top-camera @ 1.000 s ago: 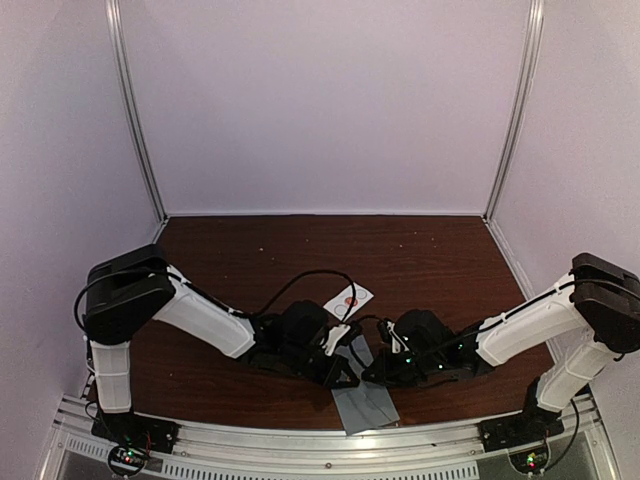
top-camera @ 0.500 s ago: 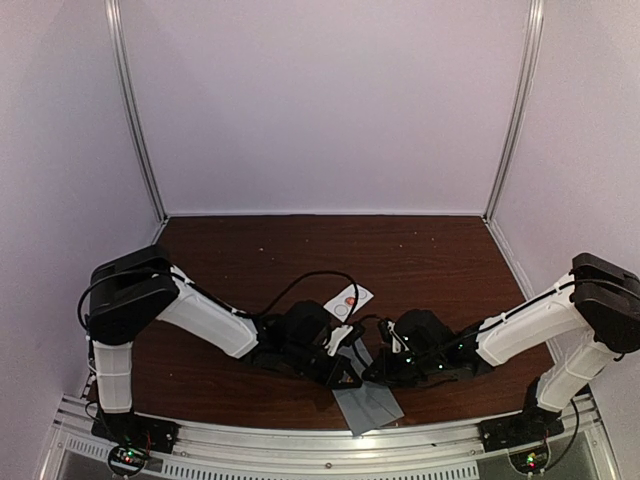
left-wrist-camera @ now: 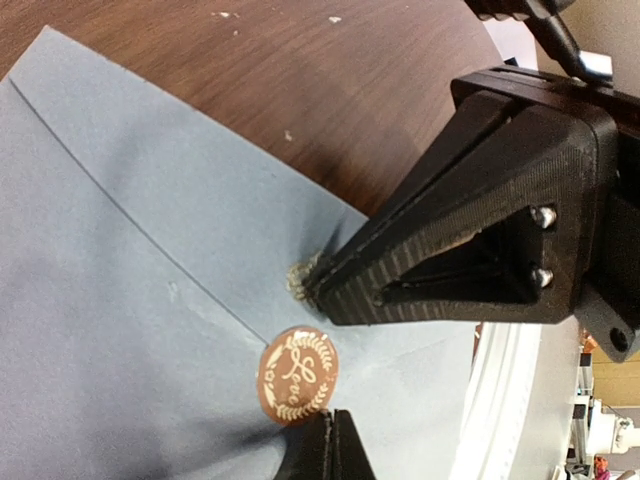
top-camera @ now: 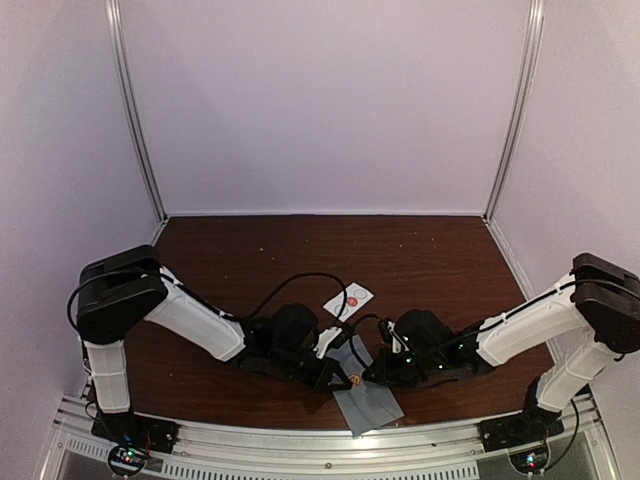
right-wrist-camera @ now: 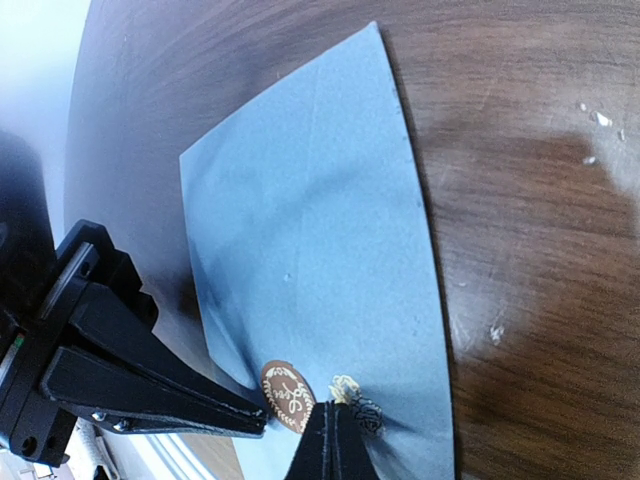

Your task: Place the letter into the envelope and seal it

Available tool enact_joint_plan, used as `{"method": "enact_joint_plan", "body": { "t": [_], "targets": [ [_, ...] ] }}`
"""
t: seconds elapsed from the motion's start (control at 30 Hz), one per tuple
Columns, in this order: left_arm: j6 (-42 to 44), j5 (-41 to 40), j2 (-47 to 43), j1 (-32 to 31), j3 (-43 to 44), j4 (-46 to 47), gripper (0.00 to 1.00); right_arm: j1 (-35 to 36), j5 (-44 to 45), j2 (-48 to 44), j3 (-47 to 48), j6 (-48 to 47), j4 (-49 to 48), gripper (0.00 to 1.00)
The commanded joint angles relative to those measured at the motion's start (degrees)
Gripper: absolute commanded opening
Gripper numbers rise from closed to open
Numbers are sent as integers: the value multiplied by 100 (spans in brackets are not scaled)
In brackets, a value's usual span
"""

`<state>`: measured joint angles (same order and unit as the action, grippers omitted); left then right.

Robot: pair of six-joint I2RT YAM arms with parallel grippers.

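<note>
Left arm (top-camera: 195, 325) shifted leftward; both jaws, clenched, press tips onto the envelope (left-wrist-camera: 120, 300).

White sticker card (top-camera: 348, 298) on table (top-camera: 430, 250)

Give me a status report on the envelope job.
Left gripper, right gripper both look shut, tips down at the envelope. It's closed, round seal on. Second seal sticker under right tip.
</note>
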<state>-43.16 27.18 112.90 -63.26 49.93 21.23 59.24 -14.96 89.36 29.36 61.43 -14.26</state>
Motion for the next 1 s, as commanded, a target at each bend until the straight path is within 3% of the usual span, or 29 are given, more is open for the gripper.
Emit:
{"method": "enact_joint_plan", "body": {
  "t": [0.0,0.13,0.3,0.5,0.67,0.8,0.97],
  "targets": [
    [39,-370,80,49,-214,-799,0,17,183,-9,-120,-52,486,0],
    [210,-441,-145,155,-118,-844,0,17,153,-168,-131,-98,347,1],
    [465,-717,-971,568,-312,-899,3,17,151,-662,-60,-370,333,21],
    [678,-1369,-2123,911,-383,-1133,34,13,269,-1441,114,-795,578,43],
    [848,-1778,-2557,1069,-184,-1223,68,-4,751,-1934,561,-1484,1119,77],
    [1000,-1993,-2386,1227,270,-1132,78,-252,1210,-1912,1084,-2136,1531,99],
    [1267,-1999,-1762,1718,832,-674,81,-983,1202,-1390,1610,-2773,1443,100]
  ]
}}
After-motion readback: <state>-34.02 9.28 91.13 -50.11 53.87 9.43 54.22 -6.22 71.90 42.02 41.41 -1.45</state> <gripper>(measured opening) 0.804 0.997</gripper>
